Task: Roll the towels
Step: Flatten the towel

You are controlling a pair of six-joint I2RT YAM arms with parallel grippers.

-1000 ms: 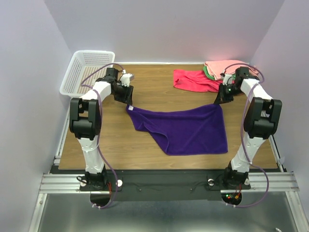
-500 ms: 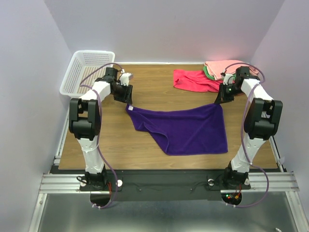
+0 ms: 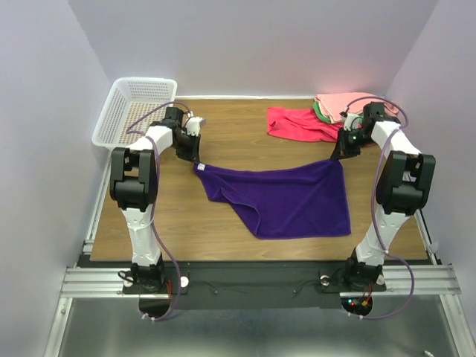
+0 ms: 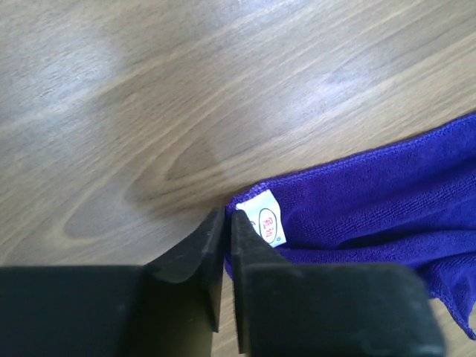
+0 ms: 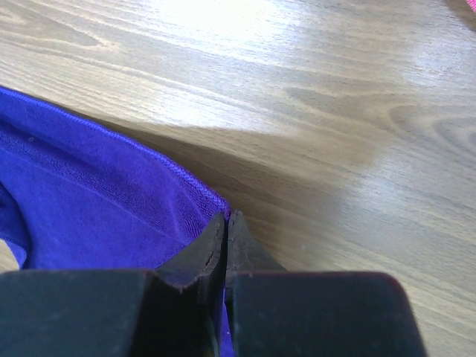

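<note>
1. Item: purple towel (image 3: 297,197), 1 piece, terry cloth. It lies mid-frame in the top view on the desk (image 3: 223,126), part spread, with its lower left portion folded over itself.
2. Handling, judged: light, limp and non-fragile, with no stiffness to hold a shape. The pile should grip the wood, so it is likely to drag and bunch rather than slide. A roll would need even tension across the width.
3. Hold points, judged: the 2 upper corners, which let the top edge be drawn straight. The hemmed edge gives the firmest bite. The white tag (image 4: 269,221) marks the upper left corner.
4. Left hand (image 4: 225,216): fingers drawn to a thin slit on the tagged corner, at the upper left of the cloth.
5. Right hand (image 5: 225,217): fingers pressed together on the upper right corner, with cloth running beneath them.
6. Other stock: red towel (image 3: 297,123), salmon-pink towel (image 3: 342,100) and green towel (image 3: 321,110), heaped at the upper right, apart from the purple one.
7. White basket (image 3: 119,100), upper left.
</note>
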